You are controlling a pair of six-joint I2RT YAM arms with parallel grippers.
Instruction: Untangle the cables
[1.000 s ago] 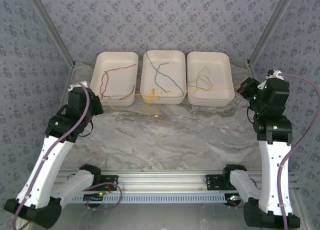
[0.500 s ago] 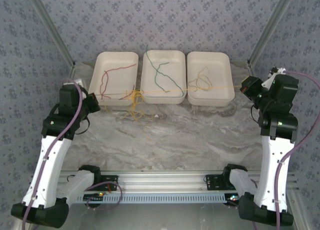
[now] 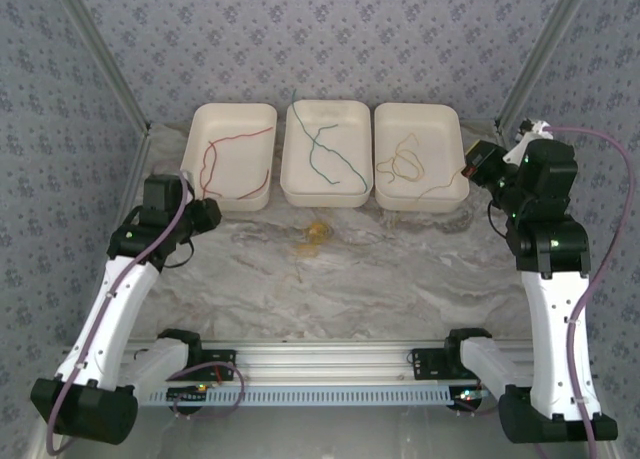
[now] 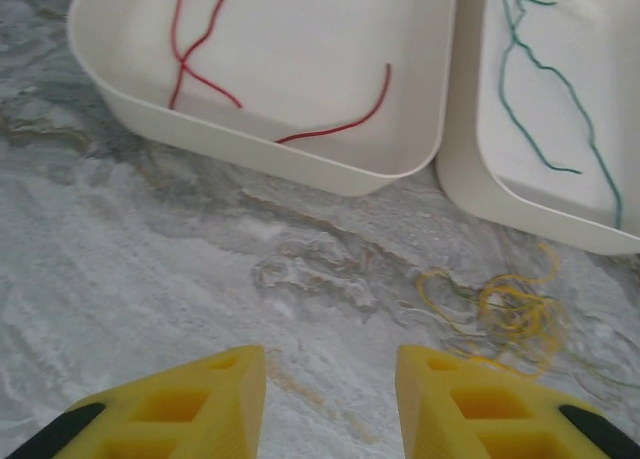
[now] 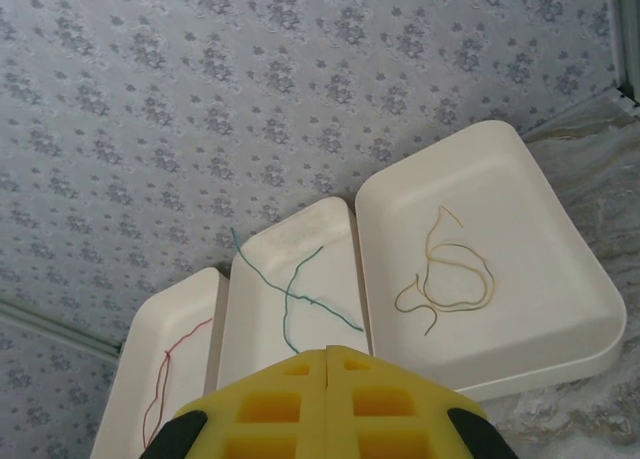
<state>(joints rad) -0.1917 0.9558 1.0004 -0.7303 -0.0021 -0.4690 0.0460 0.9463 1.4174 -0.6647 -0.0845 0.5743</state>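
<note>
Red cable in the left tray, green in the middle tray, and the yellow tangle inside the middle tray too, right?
No: the yellow tangle lies on the table in front of the middle tray, per the top view. The rest holds.

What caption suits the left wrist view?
Open left tool over marble table; yellow tangle near trays holding red cable and green cable.

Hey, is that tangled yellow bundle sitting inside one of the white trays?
No, the yellow tangle lies on the marble table, just in front of the middle tray.
</note>
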